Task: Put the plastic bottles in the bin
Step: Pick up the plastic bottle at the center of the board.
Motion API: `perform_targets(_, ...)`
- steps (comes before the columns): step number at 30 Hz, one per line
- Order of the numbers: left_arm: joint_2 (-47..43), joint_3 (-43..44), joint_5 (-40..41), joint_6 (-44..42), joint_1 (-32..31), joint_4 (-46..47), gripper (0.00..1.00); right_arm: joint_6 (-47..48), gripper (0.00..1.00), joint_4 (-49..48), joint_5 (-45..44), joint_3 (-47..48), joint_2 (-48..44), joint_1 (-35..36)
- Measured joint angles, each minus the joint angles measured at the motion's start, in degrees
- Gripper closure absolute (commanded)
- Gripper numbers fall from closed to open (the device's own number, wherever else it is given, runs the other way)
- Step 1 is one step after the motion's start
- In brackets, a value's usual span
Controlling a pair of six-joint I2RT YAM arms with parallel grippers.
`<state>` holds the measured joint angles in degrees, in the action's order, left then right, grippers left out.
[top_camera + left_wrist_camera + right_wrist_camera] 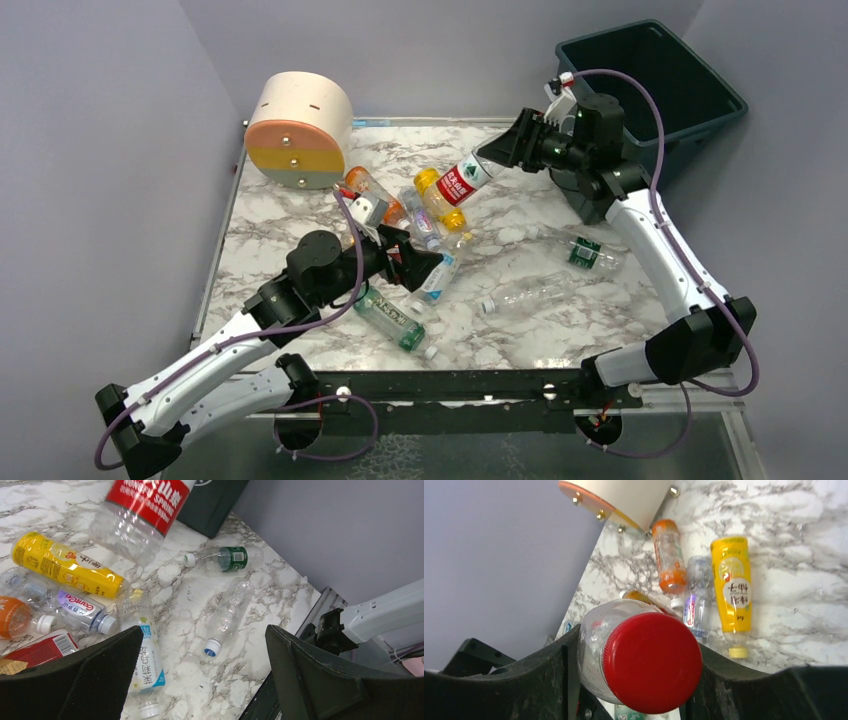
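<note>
My right gripper [503,152] is shut on a clear bottle with a red label [462,181] and red cap [651,662], held in the air above the table, left of the dark teal bin [660,85]. My left gripper [425,268] is open and empty, high over the table. Between its fingers in the left wrist view lie a white-and-blue labelled bottle [142,652] and a clear bottle with a blue-white cap [227,615]. A yellow bottle [65,565], an orange bottle [372,193], a purple-labelled bottle [75,607] and a green-labelled bottle [592,252] lie on the marble.
A cream cylinder with an orange and green face [300,130] stands at the back left. A green-tinted bottle [393,318] lies near the front. The bin stands off the table's back right corner. Grey walls close in on both sides.
</note>
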<state>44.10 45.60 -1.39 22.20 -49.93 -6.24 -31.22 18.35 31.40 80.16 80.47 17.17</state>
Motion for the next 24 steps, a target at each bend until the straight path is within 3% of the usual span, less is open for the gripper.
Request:
perform_targets(9,1.7,-0.1,0.3,0.0,0.0,0.1,0.01,2.9,0.44,3.2,-4.6,14.2,3.4,-3.5)
perform_targets(24,3.7,-0.1,0.3,0.0,0.0,0.2,0.01,3.2,0.44,1.8,-14.2,26.0,6.7,-20.0)
